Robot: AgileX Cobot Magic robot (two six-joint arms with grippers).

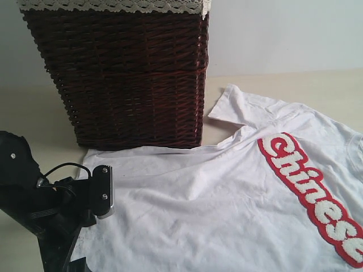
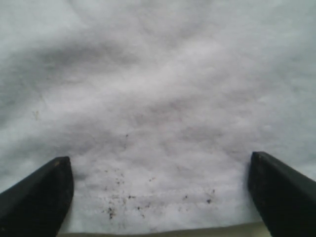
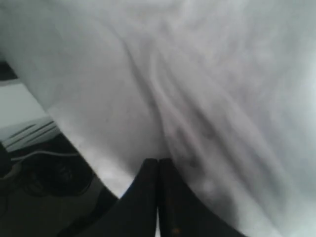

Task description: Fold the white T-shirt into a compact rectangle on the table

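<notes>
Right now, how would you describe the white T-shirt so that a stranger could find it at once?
Look at the pale beige table, where a dark brown wicker basket stands at the back. The white T-shirt lies spread in front and to the right of it. Only it carries red-outlined lettering reading Chinese.

white T-shirt (image 1: 227,187) cropped right and below, wicker basket (image 1: 125,73) top cut off

The left hand (image 2: 159,160) gapes wide above the white T-shirt (image 2: 158,89) near its hem.
</notes>
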